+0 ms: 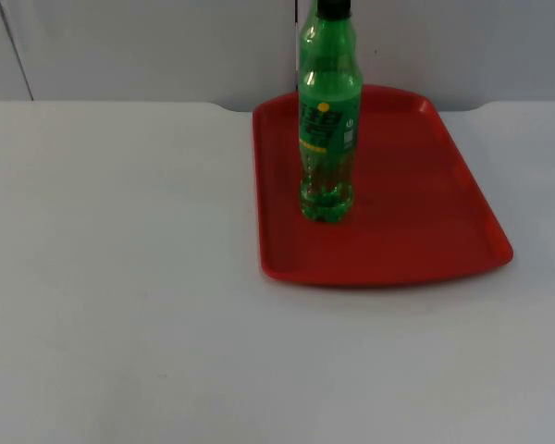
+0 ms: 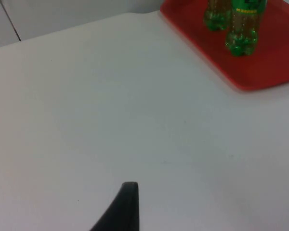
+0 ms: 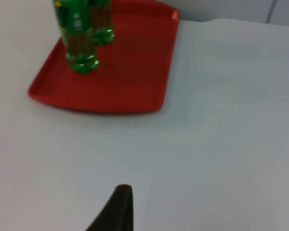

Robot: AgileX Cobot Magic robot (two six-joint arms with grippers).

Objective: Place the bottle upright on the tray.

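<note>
Two bottles [image 1: 327, 120] upright on tray [image 1: 425, 203] (hands apart, untouching).

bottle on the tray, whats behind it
Both wrist views show a second green bottle standing just behind the front bottle on the red tray; from the top view it is hidden.

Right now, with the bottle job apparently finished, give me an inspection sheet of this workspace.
Surface: white table, carrying the tray at its far side.
Job's things: green bottle stands upright on the red tray; the wrist views show a second green bottle standing close beside it.
Clutter: nothing seen.
Grippers: left gripper and right gripper both wait over the table, apart from the tray.
Cables: nothing seen.
Surroundings: grey partition wall behind the table.
</note>
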